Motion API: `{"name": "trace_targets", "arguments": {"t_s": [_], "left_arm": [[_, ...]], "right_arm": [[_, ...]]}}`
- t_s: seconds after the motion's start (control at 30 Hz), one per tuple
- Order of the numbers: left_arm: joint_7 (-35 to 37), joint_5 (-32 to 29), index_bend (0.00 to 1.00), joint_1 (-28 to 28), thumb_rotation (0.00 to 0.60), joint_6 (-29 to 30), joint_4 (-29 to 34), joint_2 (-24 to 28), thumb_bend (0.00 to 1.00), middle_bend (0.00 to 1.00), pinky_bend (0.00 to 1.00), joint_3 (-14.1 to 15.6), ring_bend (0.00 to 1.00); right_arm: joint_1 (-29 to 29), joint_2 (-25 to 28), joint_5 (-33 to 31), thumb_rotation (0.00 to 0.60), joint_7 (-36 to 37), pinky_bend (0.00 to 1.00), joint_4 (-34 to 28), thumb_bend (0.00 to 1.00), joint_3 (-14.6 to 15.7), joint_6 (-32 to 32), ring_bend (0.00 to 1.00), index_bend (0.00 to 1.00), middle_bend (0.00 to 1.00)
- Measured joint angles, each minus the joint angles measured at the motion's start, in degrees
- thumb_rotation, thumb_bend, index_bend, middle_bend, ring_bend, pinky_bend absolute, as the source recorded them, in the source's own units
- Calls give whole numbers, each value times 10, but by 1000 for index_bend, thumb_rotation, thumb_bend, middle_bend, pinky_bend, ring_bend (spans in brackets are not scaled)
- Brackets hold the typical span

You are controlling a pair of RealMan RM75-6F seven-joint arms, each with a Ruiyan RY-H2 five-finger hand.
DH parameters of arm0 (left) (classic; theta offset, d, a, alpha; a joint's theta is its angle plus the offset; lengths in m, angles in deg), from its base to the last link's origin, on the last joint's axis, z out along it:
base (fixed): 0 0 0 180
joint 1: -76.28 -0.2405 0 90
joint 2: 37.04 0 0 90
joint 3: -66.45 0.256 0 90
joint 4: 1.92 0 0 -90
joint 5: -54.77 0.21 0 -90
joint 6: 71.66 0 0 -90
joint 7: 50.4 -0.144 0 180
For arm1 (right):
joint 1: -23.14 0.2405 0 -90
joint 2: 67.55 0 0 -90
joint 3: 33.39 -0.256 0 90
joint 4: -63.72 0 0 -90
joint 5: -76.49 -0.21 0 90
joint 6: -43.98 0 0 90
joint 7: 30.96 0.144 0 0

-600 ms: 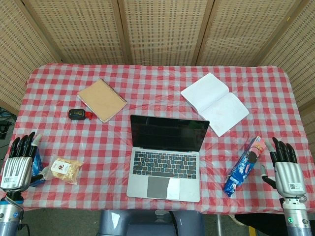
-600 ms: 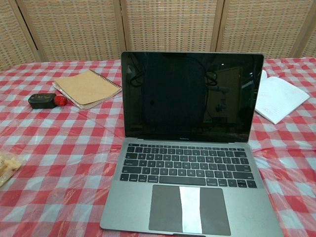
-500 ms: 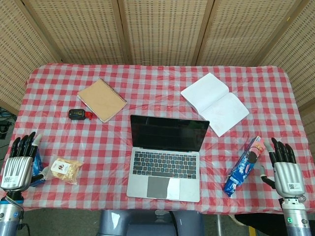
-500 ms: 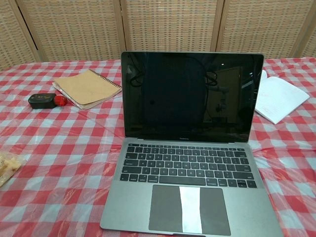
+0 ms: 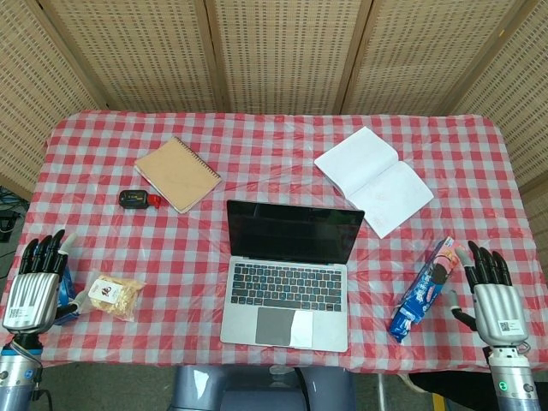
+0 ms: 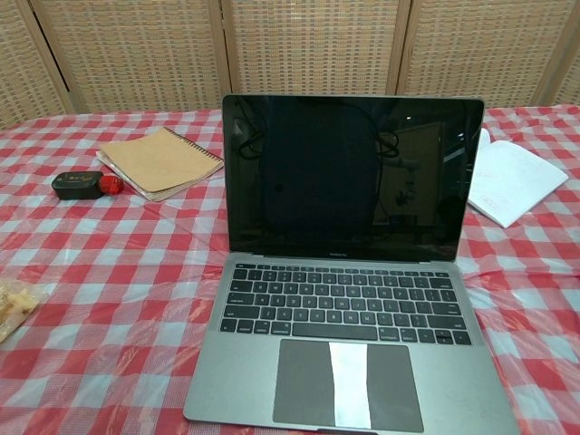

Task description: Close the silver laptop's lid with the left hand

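Both hands wait at the near table edge; the lid is up.

The left hand and right hand hold nothing, fingers straight and slightly apart. The slim silver metal laptop sits mid-table on slick red-checked plastic cloth, its glossy dark screen upright. Pushing the lid high could, I judge, slide it toward the tan spiral notebook.
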Motion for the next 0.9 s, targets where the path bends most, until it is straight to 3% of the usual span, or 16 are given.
{"name": "trace_targets", "arguments": {"t_s": [0.7, 0.9], "left_arm": [[6, 2, 0, 4, 600, -8, 16, 9, 219, 0, 0, 2, 0], [15, -8, 0, 18, 600, -25, 30, 16, 286, 0, 0, -11, 0]], "right_arm": [[2, -1, 5, 600, -4, 0, -2, 688, 6, -8, 0, 0, 0], [3, -4, 7, 600, -7, 0, 2, 694, 6, -8, 0, 0, 0]]}}
